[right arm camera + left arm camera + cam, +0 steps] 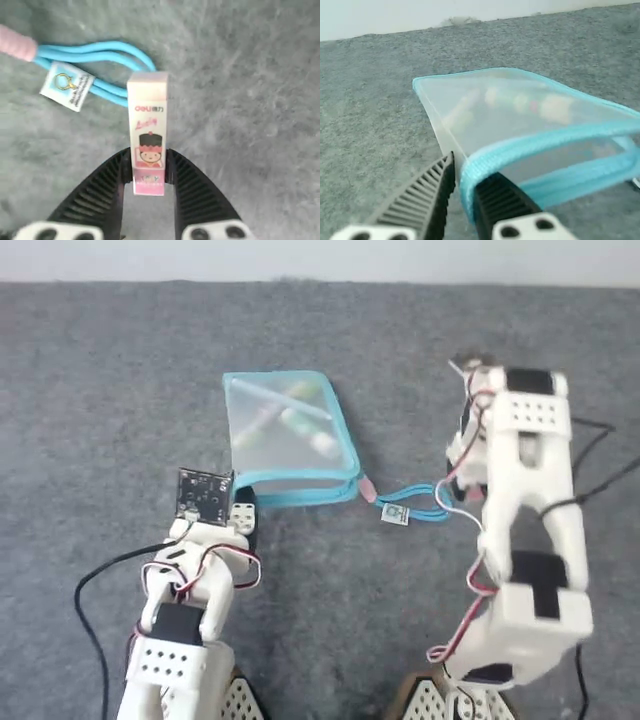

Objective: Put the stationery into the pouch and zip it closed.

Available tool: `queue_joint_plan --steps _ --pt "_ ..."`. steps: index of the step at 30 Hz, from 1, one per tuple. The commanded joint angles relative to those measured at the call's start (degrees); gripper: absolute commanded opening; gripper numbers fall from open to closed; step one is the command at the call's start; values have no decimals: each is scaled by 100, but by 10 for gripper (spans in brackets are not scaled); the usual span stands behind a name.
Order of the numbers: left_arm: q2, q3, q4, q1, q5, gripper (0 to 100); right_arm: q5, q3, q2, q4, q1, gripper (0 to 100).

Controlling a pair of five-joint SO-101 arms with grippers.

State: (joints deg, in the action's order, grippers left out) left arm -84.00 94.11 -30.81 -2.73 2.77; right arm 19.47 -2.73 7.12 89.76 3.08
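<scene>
A translucent pouch [285, 435] with teal trim lies on the grey carpet, with several pens [300, 422] inside it. My left gripper [245, 508] is shut on the near corner of the pouch's teal zip edge [485, 162], and its fingers [432, 192] pinch the trim. My right gripper [148, 170] is shut on a pink and white eraser [147, 135], held upright just above the blue cord loop [95, 57]. That cord [425, 502] runs from the pink zip pull [367, 487] toward the right arm [525, 490].
A small white tag [66, 86] hangs on the cord. Grey carpet [120, 390] spreads all around, with a pale wall along its far edge. Cables trail beside both arm bases.
</scene>
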Motion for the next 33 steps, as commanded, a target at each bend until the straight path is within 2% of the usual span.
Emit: queue_joint_plan --steps 1,6,12,14,19,25,33 --pt "-53 -110 167 -220 -53 11 413 -1459 -1130 -1059 127 7" --pt "-26 -101 167 -598 -53 11 791 -2945 -1745 -2000 259 7" --pt "-18 -84 158 -1046 -53 11 1020 -3508 -1516 -2774 593 10" --pt "-18 -84 158 -1055 -53 11 985 -3508 -1367 -2809 664 38" --pt "-18 -66 158 -1046 -53 11 976 -3525 -1270 -2782 716 196" --pt "-26 -40 158 -1011 -53 11 958 -3754 -1789 -2695 716 159" --pt "-44 -40 158 -1011 -53 11 1020 -5002 -3319 -2747 1015 158"
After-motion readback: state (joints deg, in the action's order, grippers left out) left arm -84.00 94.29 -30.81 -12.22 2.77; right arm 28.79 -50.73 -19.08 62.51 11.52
